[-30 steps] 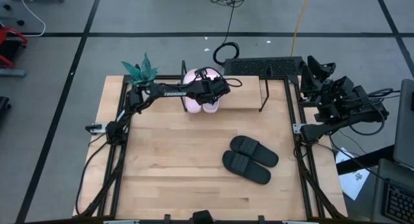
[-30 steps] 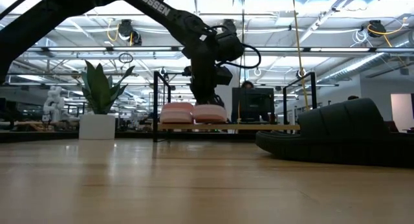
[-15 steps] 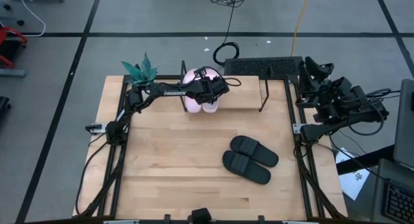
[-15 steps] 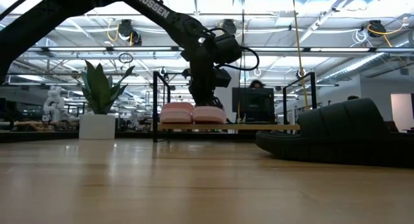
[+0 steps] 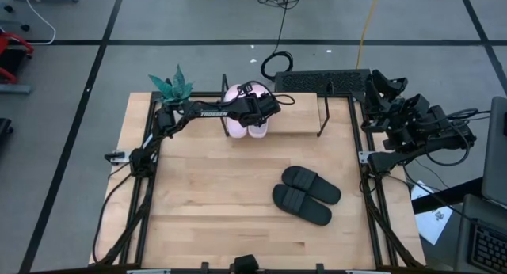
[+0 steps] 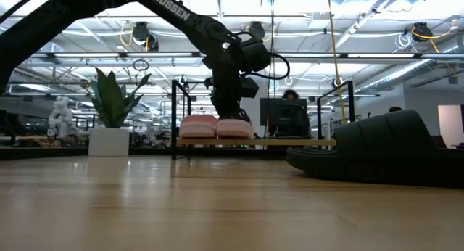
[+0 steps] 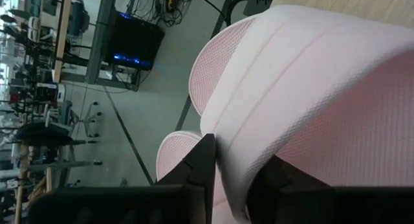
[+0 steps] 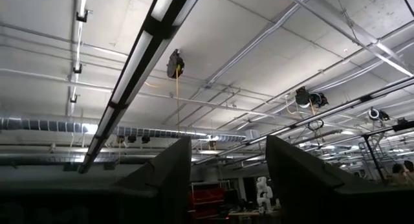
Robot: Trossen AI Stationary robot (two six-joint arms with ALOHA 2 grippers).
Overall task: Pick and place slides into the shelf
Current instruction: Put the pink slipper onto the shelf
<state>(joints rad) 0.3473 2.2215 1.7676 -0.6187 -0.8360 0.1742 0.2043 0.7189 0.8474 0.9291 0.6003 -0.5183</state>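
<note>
Two light pink slides stand side by side at the left end of the shelf (image 5: 297,123), soles on its wooden board (image 6: 290,142). My left gripper (image 5: 255,114) is above the right-hand pink slide (image 6: 234,128) and is shut on it. The other pink slide (image 6: 198,127) lies untouched beside it. The black pair (image 5: 305,195) lies flat on the tabletop, right of centre, and looms large in the low view (image 6: 377,146). My right gripper (image 8: 226,179) is open, parked past the table's right edge (image 5: 388,85) and pointing up at the ceiling. My left gripper (image 7: 236,175) pinches the wide strap of the right-hand pink slide at the strap's edge (image 7: 236,153), one dark finger (image 7: 204,166) on each side. It comes from above, pointing down. The slide rests on the shelf board next to its twin.
A potted plant (image 5: 170,85) stands at the table's far left corner, close to the shelf's left end frame. The shelf board to the right of the pink pair is bare up to the black end frame (image 5: 323,116). A flat black panel lies behind the shelf.
</note>
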